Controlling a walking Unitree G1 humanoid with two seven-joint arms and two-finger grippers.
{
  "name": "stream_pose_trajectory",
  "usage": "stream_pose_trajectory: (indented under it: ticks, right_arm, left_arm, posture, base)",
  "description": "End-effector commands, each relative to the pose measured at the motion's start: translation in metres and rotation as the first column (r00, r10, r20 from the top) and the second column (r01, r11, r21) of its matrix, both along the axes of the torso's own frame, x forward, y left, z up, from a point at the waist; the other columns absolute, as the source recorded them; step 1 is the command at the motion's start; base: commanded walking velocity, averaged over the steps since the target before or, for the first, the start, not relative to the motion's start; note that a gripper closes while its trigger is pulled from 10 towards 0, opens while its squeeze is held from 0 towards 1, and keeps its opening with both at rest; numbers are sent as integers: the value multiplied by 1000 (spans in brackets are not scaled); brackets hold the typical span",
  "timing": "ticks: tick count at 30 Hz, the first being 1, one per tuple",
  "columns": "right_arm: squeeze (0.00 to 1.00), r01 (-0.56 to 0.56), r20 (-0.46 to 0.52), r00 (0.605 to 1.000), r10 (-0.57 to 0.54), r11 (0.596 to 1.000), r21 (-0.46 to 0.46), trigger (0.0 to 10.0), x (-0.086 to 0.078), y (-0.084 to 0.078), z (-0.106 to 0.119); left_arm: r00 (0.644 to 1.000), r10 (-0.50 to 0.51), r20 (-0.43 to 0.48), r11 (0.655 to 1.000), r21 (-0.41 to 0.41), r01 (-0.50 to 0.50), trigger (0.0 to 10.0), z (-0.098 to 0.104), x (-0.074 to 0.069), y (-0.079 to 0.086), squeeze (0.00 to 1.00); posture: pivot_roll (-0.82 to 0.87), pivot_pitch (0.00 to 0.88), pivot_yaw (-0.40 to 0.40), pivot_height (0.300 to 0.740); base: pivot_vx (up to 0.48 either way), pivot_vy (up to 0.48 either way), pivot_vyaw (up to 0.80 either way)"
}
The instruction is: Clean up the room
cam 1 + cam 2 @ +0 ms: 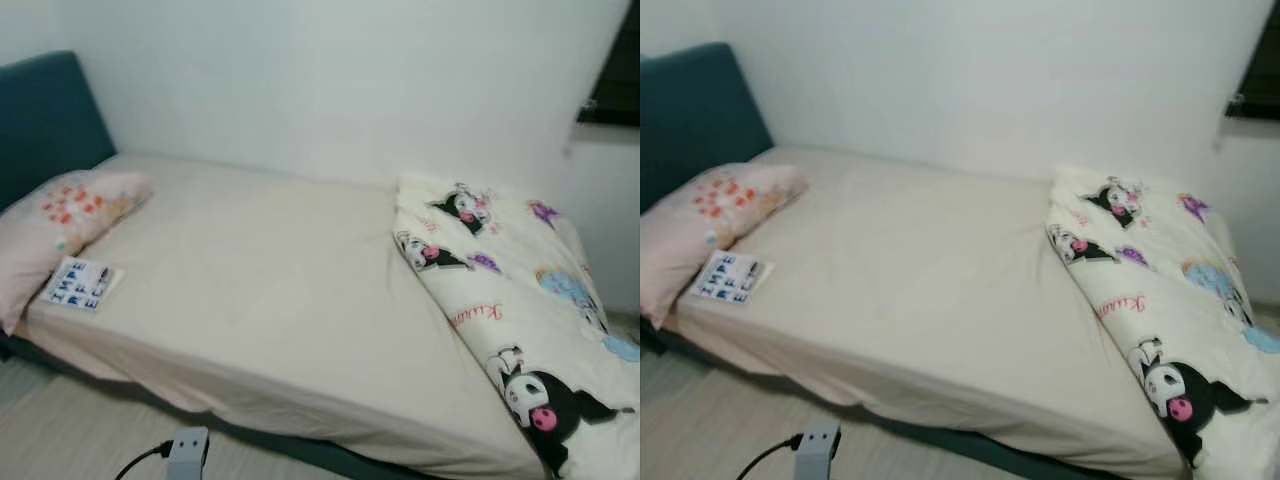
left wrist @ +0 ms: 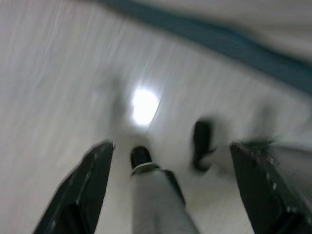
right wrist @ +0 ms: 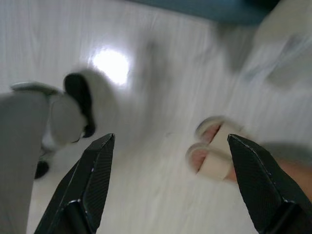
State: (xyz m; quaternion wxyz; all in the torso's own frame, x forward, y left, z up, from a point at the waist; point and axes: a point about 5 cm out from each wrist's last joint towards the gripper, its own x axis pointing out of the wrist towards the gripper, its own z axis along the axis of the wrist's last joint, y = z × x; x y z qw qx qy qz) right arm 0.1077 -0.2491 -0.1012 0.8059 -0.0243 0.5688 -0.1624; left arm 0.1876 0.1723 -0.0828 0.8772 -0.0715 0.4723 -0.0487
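Observation:
A bed (image 1: 260, 300) with a cream sheet stands before me against the white wall. A cartoon-print quilt (image 1: 520, 300) lies bunched along its right end. A pink flowered pillow (image 1: 60, 225) rests at the left end by the teal headboard (image 1: 45, 120), with a small printed booklet (image 1: 80, 284) beside it. My left gripper (image 2: 170, 190) hangs open over the pale floor, above my own leg and feet. My right gripper (image 3: 168, 190) hangs open over the floor as well, nothing between its fingers.
A grey part of my own left arm, with a black cable, shows by the bed's near edge. A person's foot in a pale slipper (image 3: 214, 153) stands on the floor near my right side. A dark window frame (image 1: 612, 80) is at the far right.

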Motion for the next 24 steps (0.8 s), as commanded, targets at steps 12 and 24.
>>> stream_pose_trajectory:
  ticks: [12, 24]
  right_arm:
    - [0, -13, -43, 999, 13, 1000, -15, 10000, -19, -15, 0]
    - [0, 1, -6, 1000, -1, 999, -33, 10000, -8, -20, 4]
  left_arm:
    - [999, 21, -38, 1000, 14, -21, 10000, -4, -9, 7, 0]
    - [999, 3, -34, 1000, 16, -3, 10000, -4, -8, 4, 0]
  posture:
    - [39, 0, 12, 740]
    - [31, 0, 15, 740]
  base:
    - [0, -194, -689]
    - [0, 0, -453]
